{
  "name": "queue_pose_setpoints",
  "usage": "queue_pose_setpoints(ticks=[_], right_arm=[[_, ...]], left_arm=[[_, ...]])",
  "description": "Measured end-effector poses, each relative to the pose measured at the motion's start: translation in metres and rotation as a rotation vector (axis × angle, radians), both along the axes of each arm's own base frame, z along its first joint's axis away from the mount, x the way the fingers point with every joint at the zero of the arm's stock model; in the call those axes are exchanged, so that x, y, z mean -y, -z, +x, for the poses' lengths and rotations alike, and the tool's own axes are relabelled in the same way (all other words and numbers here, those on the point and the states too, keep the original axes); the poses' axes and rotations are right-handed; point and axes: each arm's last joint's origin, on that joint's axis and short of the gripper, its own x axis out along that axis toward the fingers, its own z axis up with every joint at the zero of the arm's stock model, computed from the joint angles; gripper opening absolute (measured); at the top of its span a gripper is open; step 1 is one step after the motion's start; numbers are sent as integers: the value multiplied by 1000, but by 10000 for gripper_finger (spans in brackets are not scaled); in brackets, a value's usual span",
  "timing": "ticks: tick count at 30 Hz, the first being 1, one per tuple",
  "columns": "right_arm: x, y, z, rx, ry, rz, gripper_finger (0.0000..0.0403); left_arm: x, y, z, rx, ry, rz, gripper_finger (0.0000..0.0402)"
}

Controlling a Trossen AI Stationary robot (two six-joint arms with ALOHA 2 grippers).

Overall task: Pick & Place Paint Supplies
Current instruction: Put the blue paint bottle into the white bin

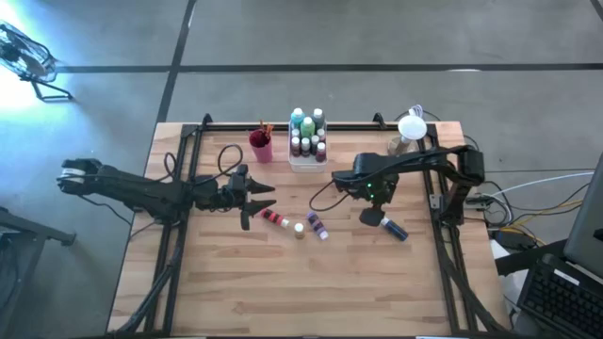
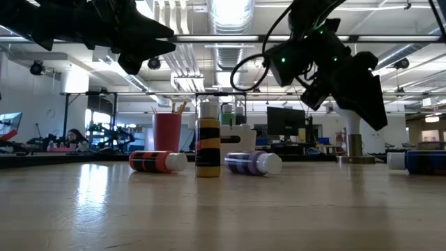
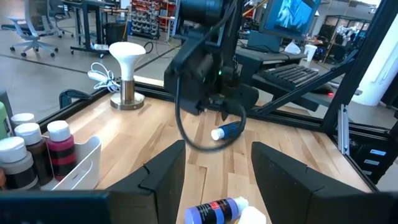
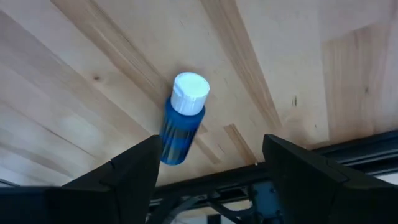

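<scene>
Four paint bottles lie or stand loose on the wooden counter (image 1: 311, 292). A red bottle (image 1: 272, 217) lies on its side near the left claw (image 1: 256, 198). A yellow-brown bottle (image 2: 208, 148) stands upright between the red bottle and a purple bottle (image 1: 317, 225), which also lies on its side. A blue bottle (image 4: 181, 121) with a white cap lies on its side, well apart from those three, below and to the right of the right claw (image 1: 370, 216).

The right claw hangs above and to the left of the blue bottle with its fingers apart and touches nothing. The left claw hovers over the counter just beside the red bottle, fingers apart, holding nothing.

At the far edge of the counter, a translucent white tray (image 1: 303, 162) holds further bottles (image 1: 307, 132) standing upright with white caps. A magenta cup (image 1: 261, 147) stands just beside the tray and holds paintbrushes (image 1: 266, 128) upright. A white knob on a metal base (image 1: 411, 130) stands near the far right corner.
</scene>
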Motion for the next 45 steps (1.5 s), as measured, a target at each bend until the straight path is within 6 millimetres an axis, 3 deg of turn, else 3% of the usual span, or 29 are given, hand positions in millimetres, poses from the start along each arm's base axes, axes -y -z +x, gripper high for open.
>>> queue_pose_setpoints(ticks=[8,16,24,39,45], right_arm=[[3,22,16,-53,-58,40,295],[4,33,26,-73,-62,64,273],[4,46,26,-135,-23,58,260],[2,55,20,-166,43,52,292],[-1,64,16,-163,64,76,276]], left_arm=[[0,0,0,-3,0,0,190],[0,1,0,-8,1,0,190],[0,2,0,-13,6,0,190],[0,2,0,-19,7,-4,190],[0,2,0,-20,7,-3,190]])
